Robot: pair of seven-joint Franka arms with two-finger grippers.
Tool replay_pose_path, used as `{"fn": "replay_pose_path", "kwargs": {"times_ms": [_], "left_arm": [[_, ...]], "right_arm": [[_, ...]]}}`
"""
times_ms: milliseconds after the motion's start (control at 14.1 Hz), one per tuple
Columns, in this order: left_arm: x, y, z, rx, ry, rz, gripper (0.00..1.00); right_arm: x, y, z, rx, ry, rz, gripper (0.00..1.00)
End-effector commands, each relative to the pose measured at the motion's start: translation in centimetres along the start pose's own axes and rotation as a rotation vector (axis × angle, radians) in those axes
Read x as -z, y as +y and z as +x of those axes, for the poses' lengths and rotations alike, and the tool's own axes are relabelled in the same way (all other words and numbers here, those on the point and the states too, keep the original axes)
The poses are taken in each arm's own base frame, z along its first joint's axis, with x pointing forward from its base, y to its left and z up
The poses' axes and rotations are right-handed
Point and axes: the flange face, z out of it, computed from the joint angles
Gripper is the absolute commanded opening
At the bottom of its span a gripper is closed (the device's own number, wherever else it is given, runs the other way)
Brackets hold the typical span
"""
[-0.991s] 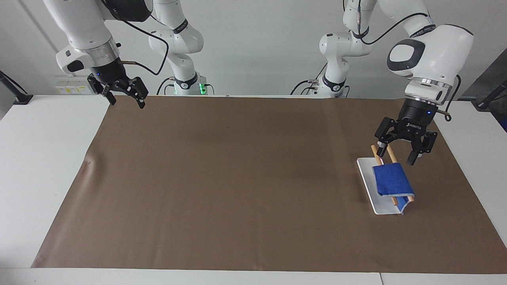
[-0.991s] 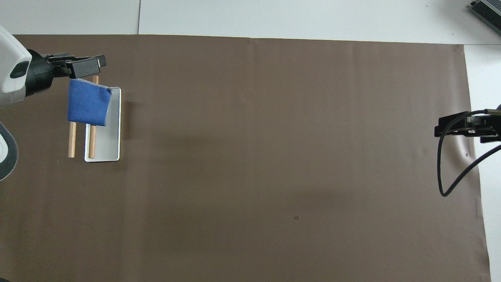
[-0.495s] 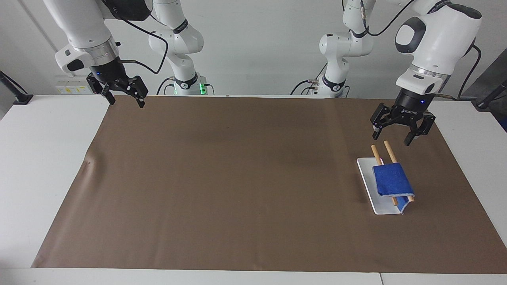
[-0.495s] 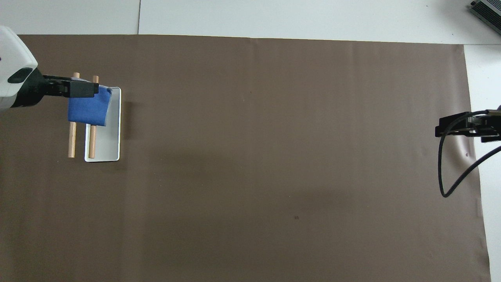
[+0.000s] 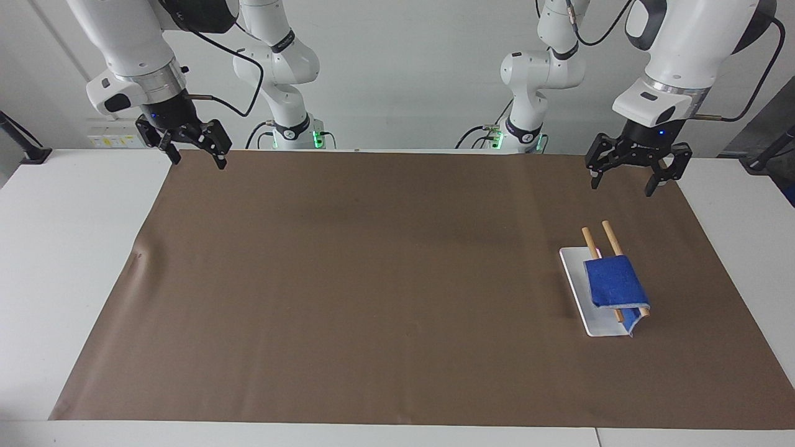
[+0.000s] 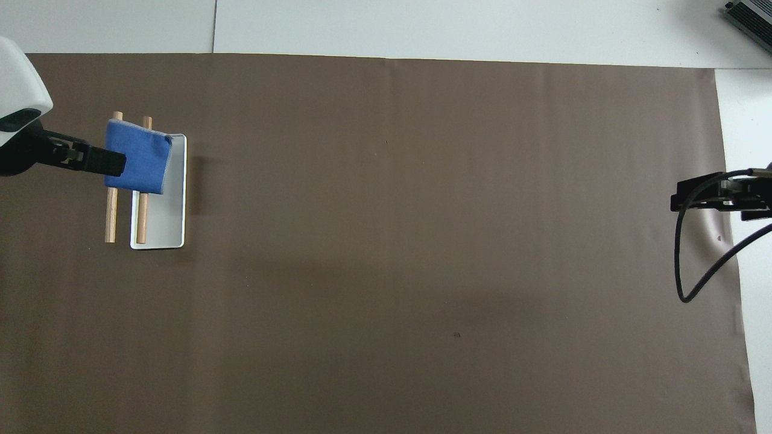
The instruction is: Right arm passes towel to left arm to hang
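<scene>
Over the two wooden rods (image 5: 610,261) of the white tray (image 5: 581,298), I see the small royal-blue terry towel (image 5: 615,284) draped; left gripper (image 5: 635,184) and right gripper (image 5: 197,160) both hang spread wide, holding nothing.

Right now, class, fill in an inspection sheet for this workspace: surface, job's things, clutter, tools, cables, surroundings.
Surface: brown mat on a white table.
Job's things: blue towel draped over two wooden rods on a white tray, toward the left arm's end.
Clutter: nothing seen.
Tools: left tool open, empty, raised over the mat near the towel; right tool open, empty, waiting over the mat at its own end.
Cables: black cable looping off the right arm.
Surroundings: pale wall; dark device at the table's corner.
</scene>
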Motion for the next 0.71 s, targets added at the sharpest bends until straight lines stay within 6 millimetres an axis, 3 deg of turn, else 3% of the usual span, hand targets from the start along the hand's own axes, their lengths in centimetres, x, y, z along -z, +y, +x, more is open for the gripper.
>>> {"fn": "replay_pose_path", "kwargs": {"times_ms": [0,212,425,637], "left_arm": [[0.3,0.1,1.1,0.109,-0.035,-0.071,1.00],[0.5,0.3,0.3,0.118,-0.052,-0.065,1.00],[0.3,0.4,-2.8,0.114,-0.113,-0.061,1.00],[0.1,-0.2,-3.4,0.146,-0.135,-0.032,1.00]], "right_arm": [[0.1,0.0,-0.6,-0.015,-0.010,0.011,1.00],[0.1,0.0,-0.6,-0.015,-0.010,0.011,1.00],[0.1,-0.1,-0.6,-0.016,-0.007,0.011,1.00],[0.1,-0.2,-0.6,-0.013,-0.007,0.011,1.00]]}}
